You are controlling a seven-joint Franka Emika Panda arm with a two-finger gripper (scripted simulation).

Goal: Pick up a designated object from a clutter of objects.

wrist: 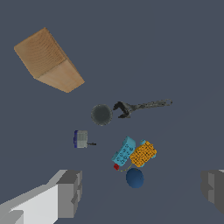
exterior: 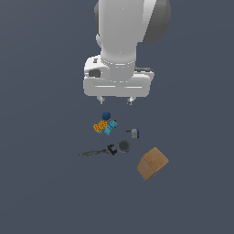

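The small grey-white block [exterior: 134, 133] [wrist: 81, 139] with a dark blue edge and a thin dark stub lies alone on the tabletop, apart from the blue ball [exterior: 106, 115] [wrist: 134, 178], below the raised gripper [exterior: 116, 100] and to its exterior-view right.

The box [wrist: 47, 60] shows wood grain, the wrench [wrist: 141, 106] dull mottled metal, the ball [wrist: 134, 178] smooth matt blue.

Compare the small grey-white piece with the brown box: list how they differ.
Size: the grey-white piece is tiny; the brown box is far larger.
Colour: the piece is pale grey-white with a dark blue edge; the box is plain tan-brown.
Shape: the piece has a thin dark stub sticking out; the box has none.
Both are blocky and lie apart from other items.
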